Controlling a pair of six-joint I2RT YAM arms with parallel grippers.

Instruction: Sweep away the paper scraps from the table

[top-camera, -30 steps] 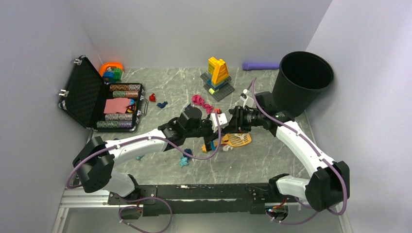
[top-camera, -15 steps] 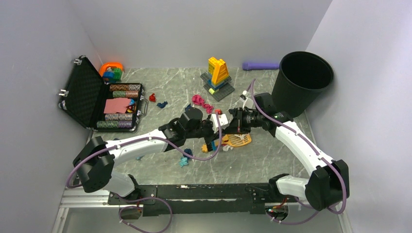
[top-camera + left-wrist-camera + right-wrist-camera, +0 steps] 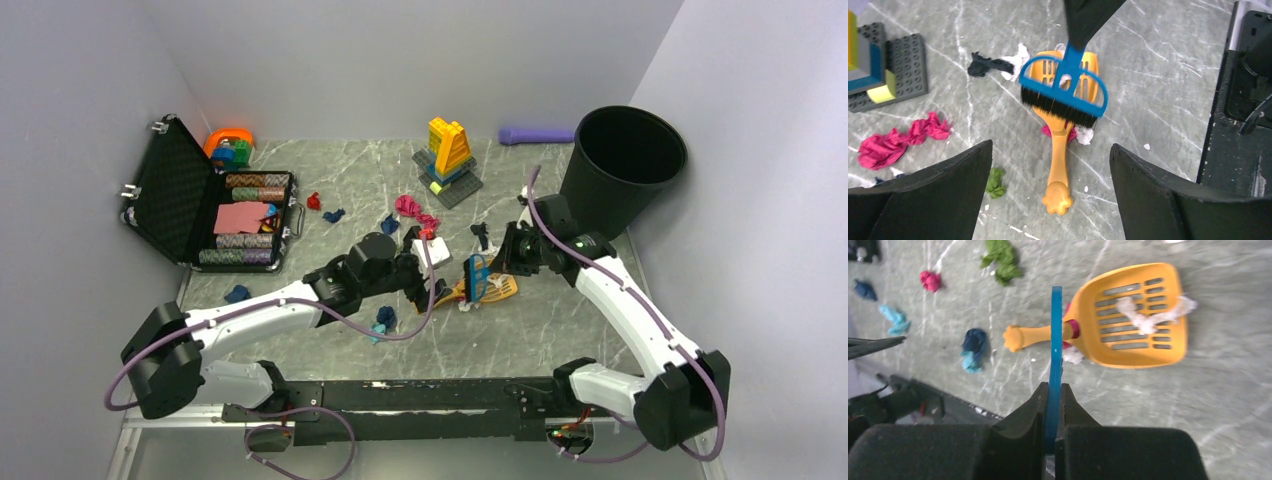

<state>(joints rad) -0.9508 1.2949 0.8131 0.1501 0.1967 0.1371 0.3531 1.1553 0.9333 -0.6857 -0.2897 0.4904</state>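
At the far left an open black case (image 3: 170,200) with striped poker chips (image 3: 245,240) in it sits on the grey-green worktop (image 3: 560,320). The paper scraps (image 3: 415,212) lie scattered over the worktop. A red scrap (image 3: 314,201) and a dark blue scrap (image 3: 334,214) lie just right of the case, a long pink one sits near the middle, and a blue-and-teal clump (image 3: 383,320) lies towards the front rail. A green scrap (image 3: 994,181) and a black scrap (image 3: 983,64) lie near the scoop. The left hand (image 3: 1050,152) hovers over the middle of the worktop, its fingers spread wide with nothing between them. Just right of it a blue brush (image 3: 1064,92) has its black bristles over the neck of an orange slotted scoop (image 3: 1128,315). The scoop lies flat on the worktop with a white scrap on its pan; I cannot tell whether the bristles touch it. The right hand (image 3: 1053,390) is clamped tight on the brush's thin blue handle. A yellow-orange brick build (image 3: 448,160) stands further back, and a black bin (image 3: 625,160) stands at the far right.
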